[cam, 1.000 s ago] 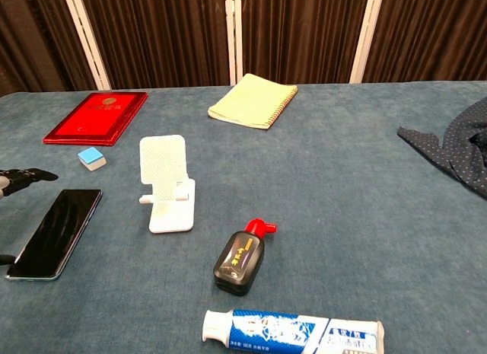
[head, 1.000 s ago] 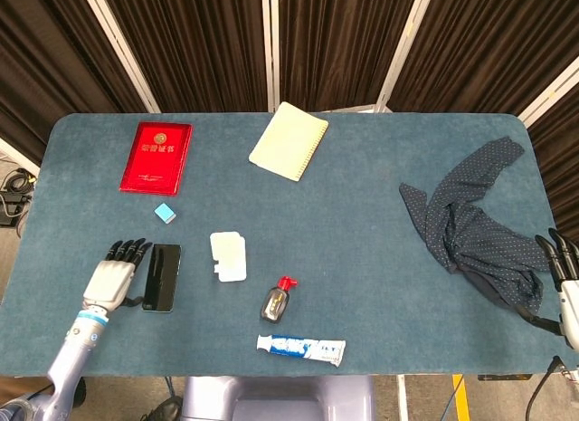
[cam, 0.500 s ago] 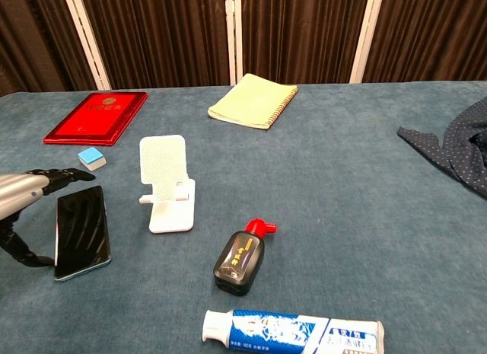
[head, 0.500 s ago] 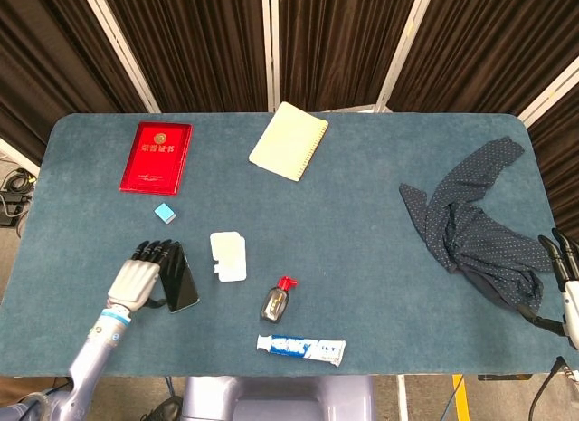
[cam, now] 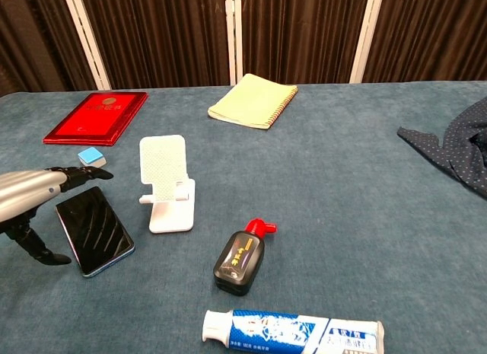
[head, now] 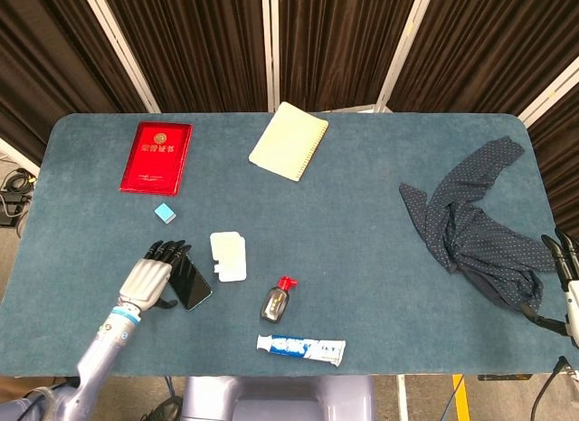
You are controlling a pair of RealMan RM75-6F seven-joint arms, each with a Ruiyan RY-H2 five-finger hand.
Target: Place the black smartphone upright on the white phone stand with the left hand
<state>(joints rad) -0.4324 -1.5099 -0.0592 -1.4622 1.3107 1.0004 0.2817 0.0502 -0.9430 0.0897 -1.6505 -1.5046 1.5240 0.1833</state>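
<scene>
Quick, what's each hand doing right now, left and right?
Left hand: pushing the black smartphone across the table.
Right hand: at the table's edge, mostly cut off; cannot tell.

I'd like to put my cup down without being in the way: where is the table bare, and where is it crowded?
The widest bare patch lies mid-table, between the yellow notebook, the dark cloth and the toothpaste. It is crowded front-left: the left hand pushes the black smartphone beside the white phone stand and ink bottle.
</scene>
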